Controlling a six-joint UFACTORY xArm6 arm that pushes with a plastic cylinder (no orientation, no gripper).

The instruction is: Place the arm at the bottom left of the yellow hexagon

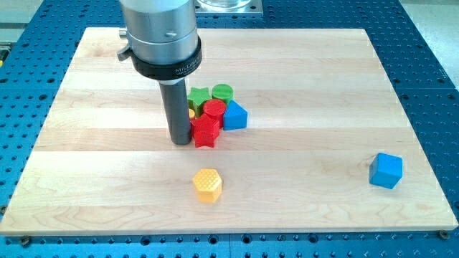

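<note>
The yellow hexagon (207, 185) lies alone near the view's bottom, a little left of centre. My tip (179, 140) stands above it and slightly to its left, well apart from it. The tip touches or nearly touches the left side of a red star (206, 132). That star belongs to a tight cluster with a red cylinder (214, 110), a blue block (234, 115), a green star (199, 97), a green cylinder (222, 92) and a small yellow block (191, 112) mostly hidden behind the rod.
A blue cube (386, 170) lies alone at the view's right. The wooden board (86, 179) is ringed by a blue perforated table. The arm's grey body (159, 32) hangs over the board's upper left.
</note>
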